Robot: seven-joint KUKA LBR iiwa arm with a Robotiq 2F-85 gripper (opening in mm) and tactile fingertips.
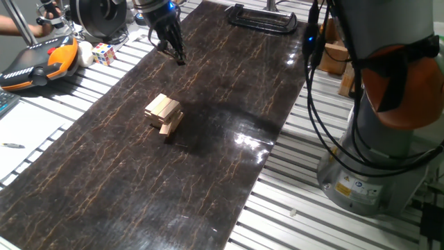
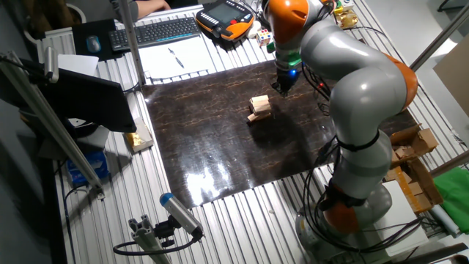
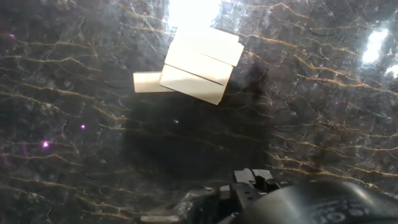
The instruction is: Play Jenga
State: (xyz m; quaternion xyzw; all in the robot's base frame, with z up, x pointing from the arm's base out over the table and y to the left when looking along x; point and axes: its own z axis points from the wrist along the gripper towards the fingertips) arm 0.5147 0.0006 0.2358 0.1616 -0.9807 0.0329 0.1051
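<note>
We cannot tell how the gripper point(image 1: 177, 55) stands; in one fixed view its dark fingers merge into a single tapering shape above the far end of the mat, and its upper part is cut off by the top edge; in the other fixed view it is a small dark shape under the orange-and-grey arm point(image 2: 352, 66), too small to read; the hand view shows only a blurred black part of it along the bottom edge, with no gap or contact to judge. It holds nothing that we can see, and it hangs apart from the Jenga stack point(image 1: 164, 114).

The stack sits near the middle of the dark marbled mat point(image 1: 208, 180), pale blocks in crosswise layers; one lower block juts out to one side (plain in the hand view, where it pokes left from under the top three); glare washes out the far edge of the top layer there, and the number of layers is hard to count in any view.

The mat is glossy, veined in brown, and lies on a ribbed metal table point(image 1: 291, 208); at the far left lie an orange-and-black pendant point(image 1: 38, 62) and a multicoloured cube point(image 1: 104, 53); a keyboard point(image 2: 165, 31) and a sheet of paper point(image 2: 179, 57) lie beyond the mat in the other fixed view; cables point(image 1: 333, 118) hang beside the robot's grey base.
</note>
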